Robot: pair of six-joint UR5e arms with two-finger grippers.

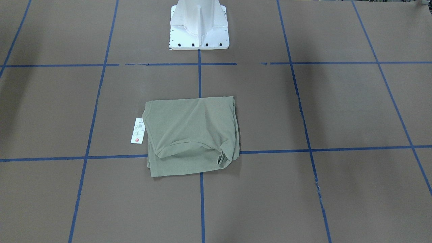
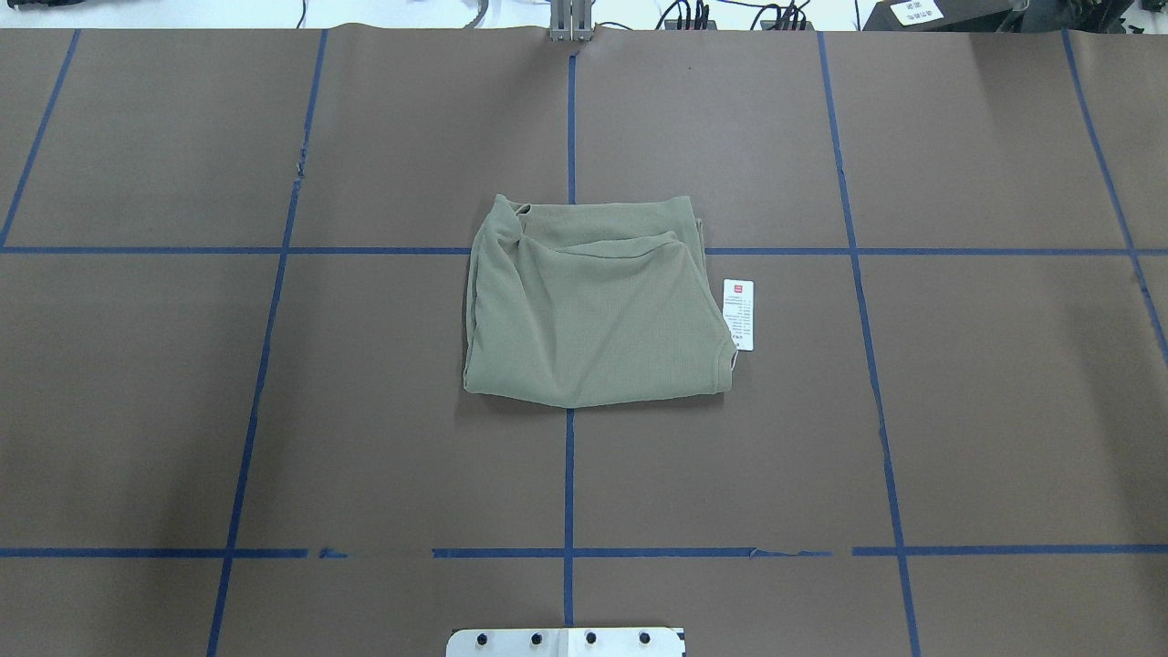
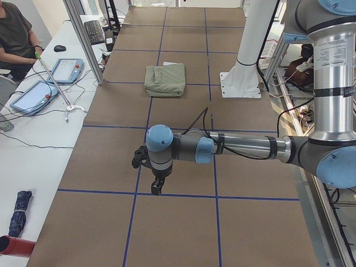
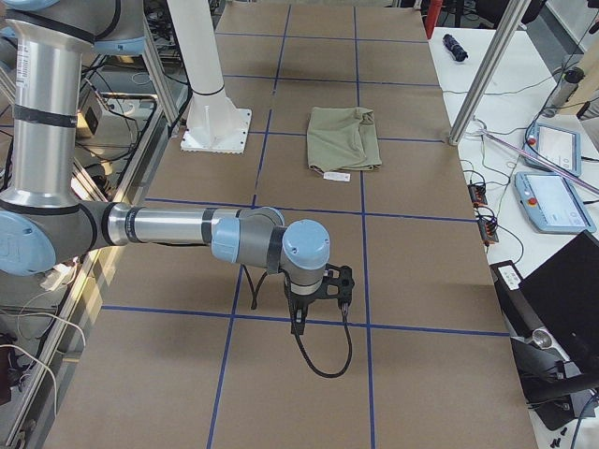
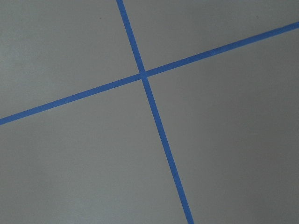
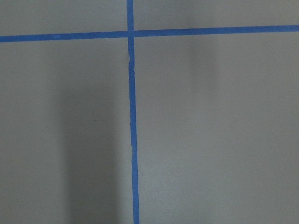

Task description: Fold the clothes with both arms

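Note:
The sage-green shirt (image 2: 589,310) lies folded into a compact rectangle at the table's middle, also seen from the front (image 1: 192,135) and from both ends (image 3: 165,79) (image 4: 343,137). Its white hang tag with a red mark (image 2: 738,313) sticks out on the robot's right side (image 1: 137,130). My left gripper (image 3: 157,185) hangs over the table's left end, far from the shirt; I cannot tell whether it is open or shut. My right gripper (image 4: 299,321) hangs over the right end, equally far; I cannot tell its state. Both wrist views show only brown table and blue tape.
The white pedestal base (image 1: 199,27) stands behind the shirt (image 2: 566,641). Blue tape lines (image 2: 569,474) grid the brown table. A person (image 3: 14,33), tablets (image 3: 67,70) and cables sit on a side bench. Aluminium posts (image 4: 487,70) stand at the table's edge.

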